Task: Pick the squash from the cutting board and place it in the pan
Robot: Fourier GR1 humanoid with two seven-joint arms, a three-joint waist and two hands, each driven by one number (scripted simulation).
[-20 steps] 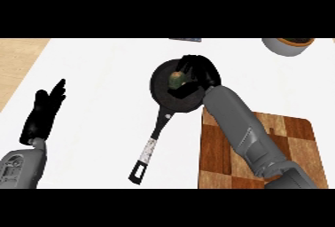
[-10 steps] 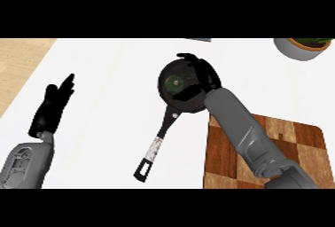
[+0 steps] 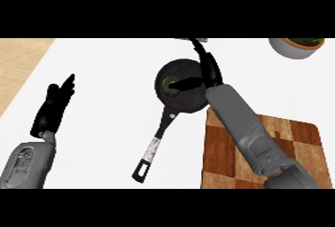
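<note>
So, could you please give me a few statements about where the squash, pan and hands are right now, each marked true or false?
1. The squash lies inside the pan. True.
2. The squash sits on the cutting board. False: the visible part of the board is bare; the squash is in the pan.
3. The pan's handle points toward the view's lower edge. True.
4. The left hand is curled round the pan's handle. False: it rests open at the view's left, apart from the pan.
5. The right hand is over the pan's far right side, with its thumb reaching over the squash. True.
6. A bowl stands on the cutting board. False: it stands on the counter at the upper right.
</note>
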